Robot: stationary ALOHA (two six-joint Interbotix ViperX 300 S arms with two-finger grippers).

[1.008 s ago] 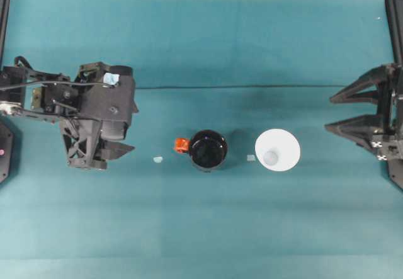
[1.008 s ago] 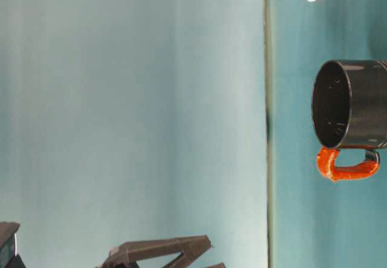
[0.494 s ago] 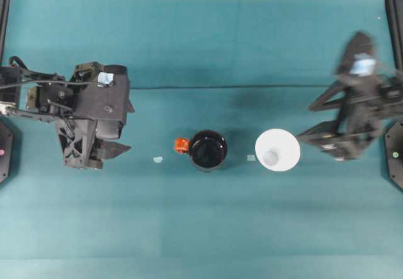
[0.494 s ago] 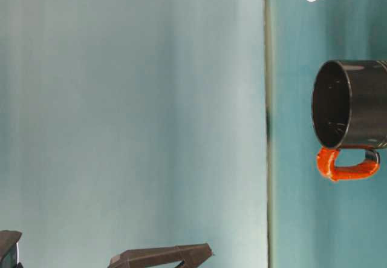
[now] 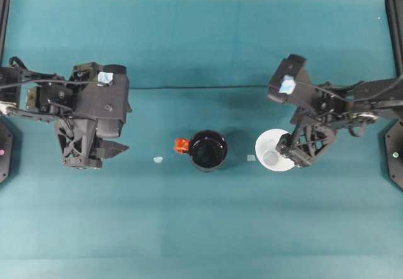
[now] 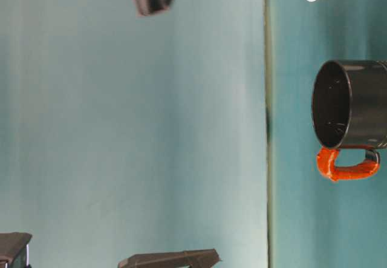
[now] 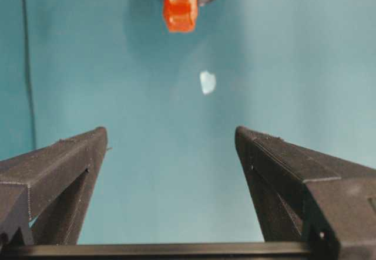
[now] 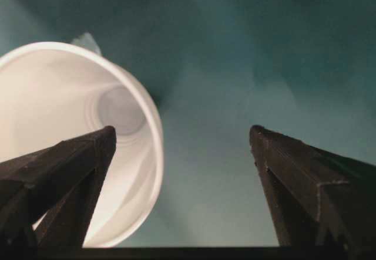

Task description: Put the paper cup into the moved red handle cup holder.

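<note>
The paper cup (image 5: pixel 272 150) stands on teal cloth (image 5: pixel 201 228) beside the red handle cup holder (image 5: pixel 208 150); both grippers' jaws apart.

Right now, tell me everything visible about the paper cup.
The paper cup is plain white, tapered, with a wide round rim and a smaller flat base seen through its open mouth. It stands upright and empty on the teal table, right of the black holder and apart from it. The open right gripper hangs over its right rim; in the right wrist view one finger overlaps the cup. Contact cannot be told.
</note>
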